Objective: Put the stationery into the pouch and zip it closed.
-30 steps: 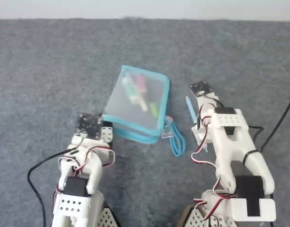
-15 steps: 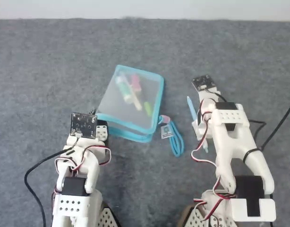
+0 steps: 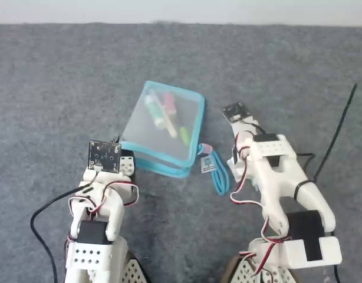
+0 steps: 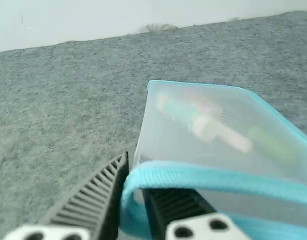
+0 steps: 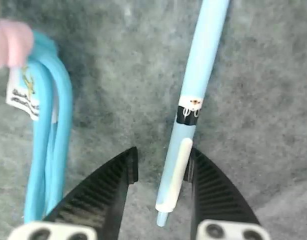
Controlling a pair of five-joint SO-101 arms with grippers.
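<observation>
Translucent pouch (image 3: pixel 166 127) with blue trim, lying near the middle of the grey worktop (image 3: pixel 63 76); coloured stationery (image 3: pixel 167 113) shows through its side. The left hand (image 4: pixel 136 185) is clamped on the pouch's blue border, at the corner facing the worktop's near edge. The pouch's blue strap (image 3: pixel 220 174), bearing a white tag (image 5: pixel 22 92), lies just beside the pouch, toward the right edge. A light blue pen (image 5: pixel 198 75) lies on the worktop near the strap and apart from it. The right hand (image 5: pixel 161 160) is spread, its jaws standing on either side of the pen's clip end, without a grip on it.
</observation>
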